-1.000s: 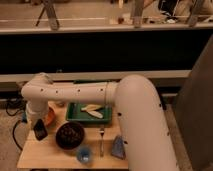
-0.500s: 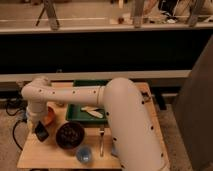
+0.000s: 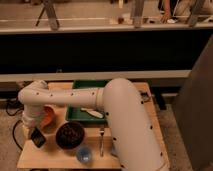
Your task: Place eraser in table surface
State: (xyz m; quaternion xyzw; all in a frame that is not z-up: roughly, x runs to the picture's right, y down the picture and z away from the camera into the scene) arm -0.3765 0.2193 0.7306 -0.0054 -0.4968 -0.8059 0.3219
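Eraser (image 3: 37, 137) sits at the gripper (image 3: 34, 131) tip, lower left of frame, low over the table surface (image 3: 50, 156); grasp state unclear.

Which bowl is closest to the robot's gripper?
The orange bowl. It sits right beside the gripper at the table's left edge; the dark bowl lies farther right.

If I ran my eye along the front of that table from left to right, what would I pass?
Gripper holding the black eraser at the table surface's left edge → dark bowl → small blue cup → fork → the robot's big white arm.
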